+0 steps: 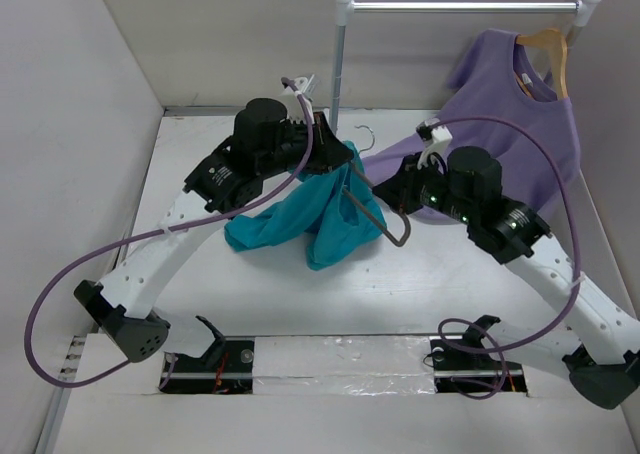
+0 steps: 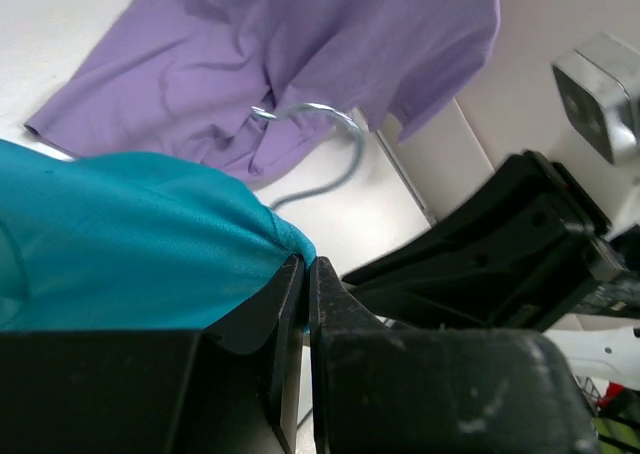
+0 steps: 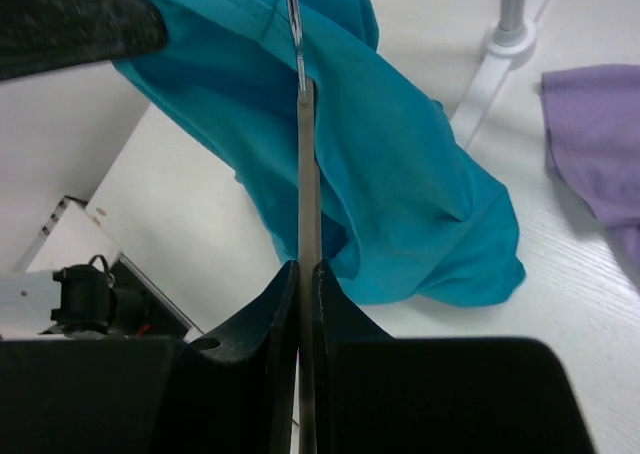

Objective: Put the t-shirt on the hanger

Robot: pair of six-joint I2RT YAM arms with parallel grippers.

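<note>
The t-shirt (image 1: 290,224) was held above the middle of the table (image 1: 300,304), with its upper far edge pinched by the left gripper (image 2: 306,264). The hanger (image 3: 309,174) was set at its right side, one end passed into the cloth and the bar clamped in the right gripper (image 3: 307,269). Behind both, a rail (image 1: 460,7) was stood at the far edge. From its right end a second t-shirt (image 1: 510,114) was hung on a second hanger (image 1: 548,44), with its lower part spread on the table.
</note>
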